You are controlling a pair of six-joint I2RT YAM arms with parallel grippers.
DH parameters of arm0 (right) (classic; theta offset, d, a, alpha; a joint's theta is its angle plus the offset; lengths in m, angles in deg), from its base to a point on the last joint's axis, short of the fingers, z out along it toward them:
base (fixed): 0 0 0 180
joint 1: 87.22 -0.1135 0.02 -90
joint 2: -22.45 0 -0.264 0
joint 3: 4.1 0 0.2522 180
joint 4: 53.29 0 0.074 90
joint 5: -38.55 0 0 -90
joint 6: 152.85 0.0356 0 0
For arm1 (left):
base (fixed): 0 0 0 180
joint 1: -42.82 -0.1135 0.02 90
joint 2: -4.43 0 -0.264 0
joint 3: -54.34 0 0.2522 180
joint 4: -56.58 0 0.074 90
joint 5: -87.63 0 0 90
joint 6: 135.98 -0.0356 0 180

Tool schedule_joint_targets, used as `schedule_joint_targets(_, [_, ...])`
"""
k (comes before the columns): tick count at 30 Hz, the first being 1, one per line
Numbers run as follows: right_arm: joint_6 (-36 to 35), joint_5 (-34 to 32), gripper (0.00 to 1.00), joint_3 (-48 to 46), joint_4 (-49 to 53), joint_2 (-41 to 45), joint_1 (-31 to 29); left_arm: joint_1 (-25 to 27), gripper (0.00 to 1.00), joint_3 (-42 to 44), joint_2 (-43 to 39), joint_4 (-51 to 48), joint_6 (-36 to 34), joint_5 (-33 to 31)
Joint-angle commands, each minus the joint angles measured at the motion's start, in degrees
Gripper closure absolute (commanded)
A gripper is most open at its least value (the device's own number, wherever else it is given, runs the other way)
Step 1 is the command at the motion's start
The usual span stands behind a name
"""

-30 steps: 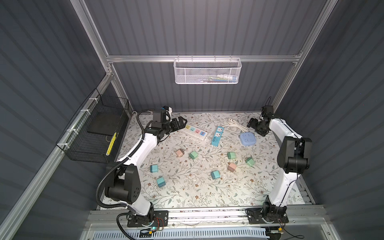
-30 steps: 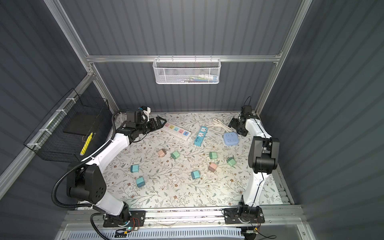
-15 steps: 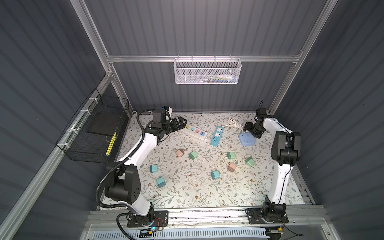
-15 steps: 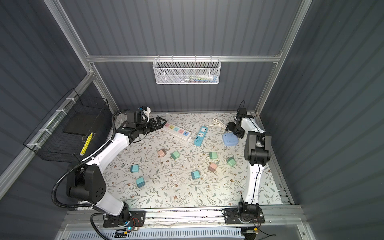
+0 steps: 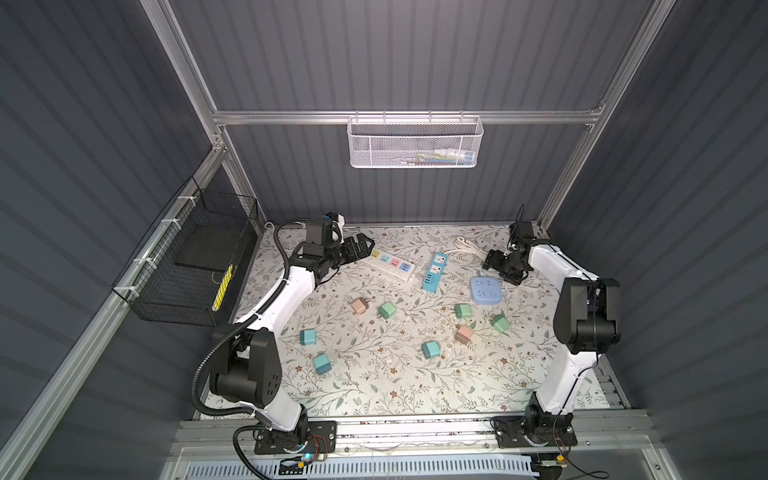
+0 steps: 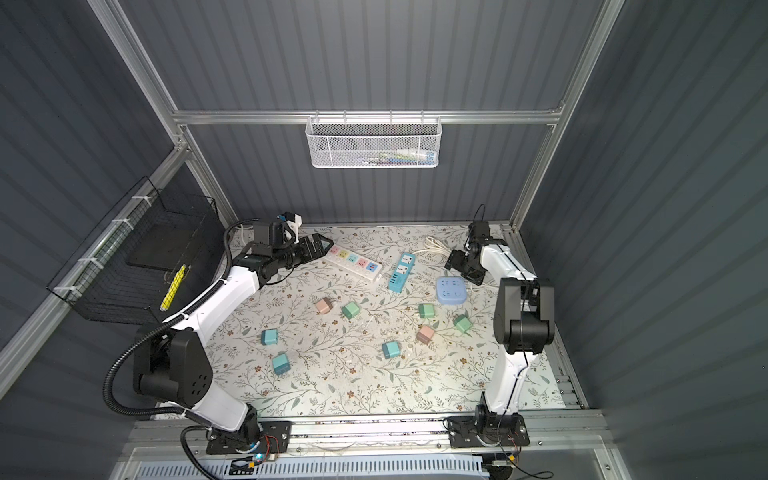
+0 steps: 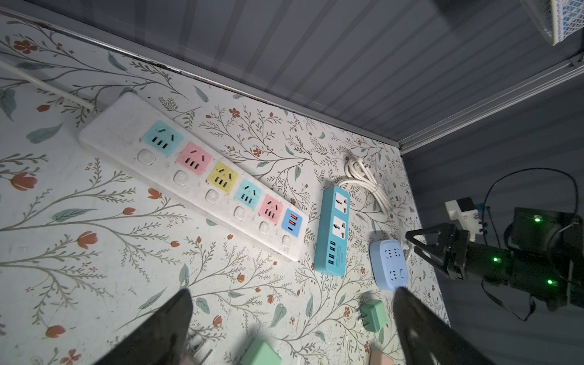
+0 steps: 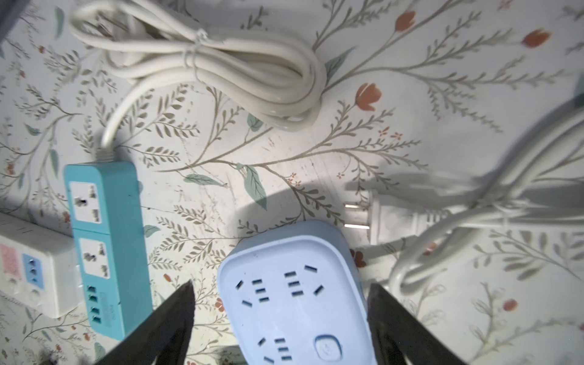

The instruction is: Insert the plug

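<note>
1. Lying scattered on the mat (image 5: 374,395), the eight plugs (image 5: 387,310) are all loose, none in a socket and none in a gripper: two pink, three green and three teal, spread in front of the strips toward the arm bases
2. The white strip (image 5: 388,265) lies at a slant near the back, its coloured sockets face up and empty; the pink plug (image 5: 358,306) and a green one lie nearest it, apart from it
3. The teal strip (image 5: 435,272) lies just beside the white strip's right end without touching it, sockets empty, and its coiled cord (image 5: 467,245) rests behind it
4. The blue block (image 5: 485,290) sits right of the teal strip, face up, sockets empty; a white corded plug (image 8: 379,221) lies flat on the mat just beside the block's corner
5. The right gripper (image 5: 498,271) is just behind the blue block, jaws spread wide and holding nothing; in the right wrist view the block shows between the fingers (image 8: 177,316) with a gap on each side
6. The left gripper (image 5: 365,250) is near the white strip's left end, not touching it, jaws as wide apart as can be and empty
7. A white basket (image 5: 415,141) hangs on the back rail and a black basket (image 5: 187,266) on the left wall
</note>
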Motion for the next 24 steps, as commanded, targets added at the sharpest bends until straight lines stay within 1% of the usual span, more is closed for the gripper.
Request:
schedule_joint_targets(1, [0.5,-0.2,0.15,0.3,1.4,3.3,0.2,0.7,0.01,-0.1,0.0,-0.9,-0.4,0.4])
schedule_joint_targets(5, [1.5,0.8,0.16,-4.0,0.3,8.5,-0.8,1.2,0.02,-0.3,0.2,-1.2,-0.3,0.2])
schedule_joint_targets(8, [2.4,-0.7,0.19,-9.7,-0.8,14.0,-2.2,2.0,0.02,-0.3,0.4,-1.8,-0.9,-0.6])
schedule_joint_targets(11, [3.8,-3.0,0.25,-15.6,-1.0,19.8,-3.5,3.6,0.03,-1.1,1.0,-3.5,-2.3,-1.9])
schedule_joint_targets(14, [4.7,-3.9,0.35,-21.0,-1.4,25.0,-4.0,5.5,0.05,-2.1,1.8,-5.2,-4.1,-3.2])
schedule_joint_targets(18, [6.1,-6.9,0.41,-26.2,-1.8,30.9,-4.2,9.8,0.1,-2.8,3.0,-6.9,-7.1,-6.4])
schedule_joint_targets(20, [6.1,-5.4,0.42,-28.0,-2.4,32.7,-4.2,13.4,0.17,-3.2,4.1,-7.9,-8.8,-9.6])
schedule_joint_targets(22, [5.0,-3.9,0.42,-28.6,-1.9,32.9,-4.3,16.5,0.19,-3.5,5.4,-9.4,-10.2,-12.1])
schedule_joint_targets(24, [4.4,-3.3,0.42,-29.5,-2.0,32.5,-4.3,19.2,0.19,-4.0,6.7,-11.8,-11.2,-13.6])
